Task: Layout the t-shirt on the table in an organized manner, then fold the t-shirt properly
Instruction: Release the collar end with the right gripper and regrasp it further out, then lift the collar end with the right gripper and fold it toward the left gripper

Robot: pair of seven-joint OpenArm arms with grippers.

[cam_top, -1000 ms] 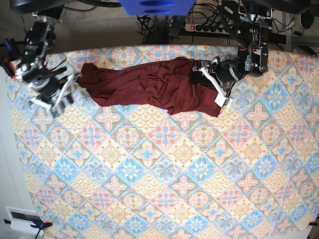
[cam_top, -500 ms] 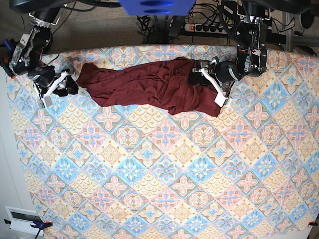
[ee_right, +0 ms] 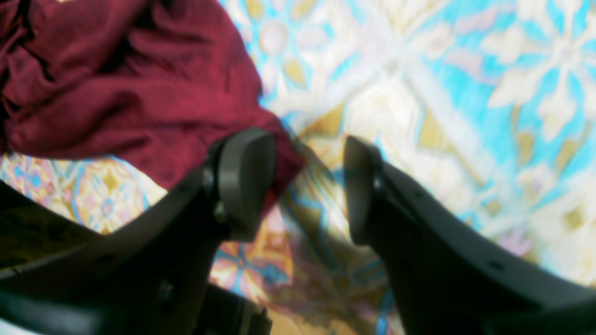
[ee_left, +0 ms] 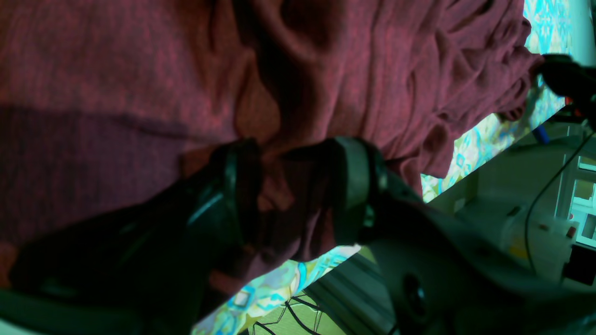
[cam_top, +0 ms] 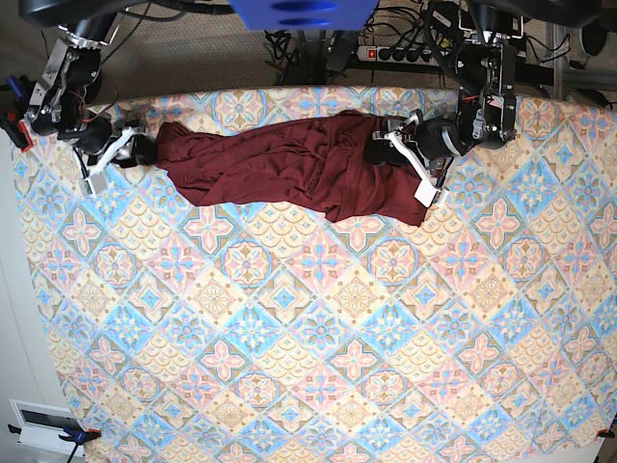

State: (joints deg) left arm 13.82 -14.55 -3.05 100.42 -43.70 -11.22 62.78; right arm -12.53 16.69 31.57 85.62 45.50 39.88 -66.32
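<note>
- Shirt [cam_top: 289,166] lies bunched in a long crumpled strip along the far edge of the worktop [cam_top: 318,328], running side to side, sleeves not spread.
- Left end effector [ee_left: 298,186] is at the shirt's end on base view's right; jaws stand fairly wide w/ a fold of maroon cloth bunched between them. Fingers [ee_left: 354,186] press against the fabric on both sides, so it's grasping the shirt.
- Right end effector [ee_right: 307,186] is at the shirt's other end, low over the worktop. Jaws wide apart, released; patterned cloth and a corner of the shirt show in the gap.
- Its one finger [ee_right: 244,181] sits at the shirt's edge, overlapping a corner of fabric; can't tell if touching. View is blurred.
- Rest of worktop bare.
</note>
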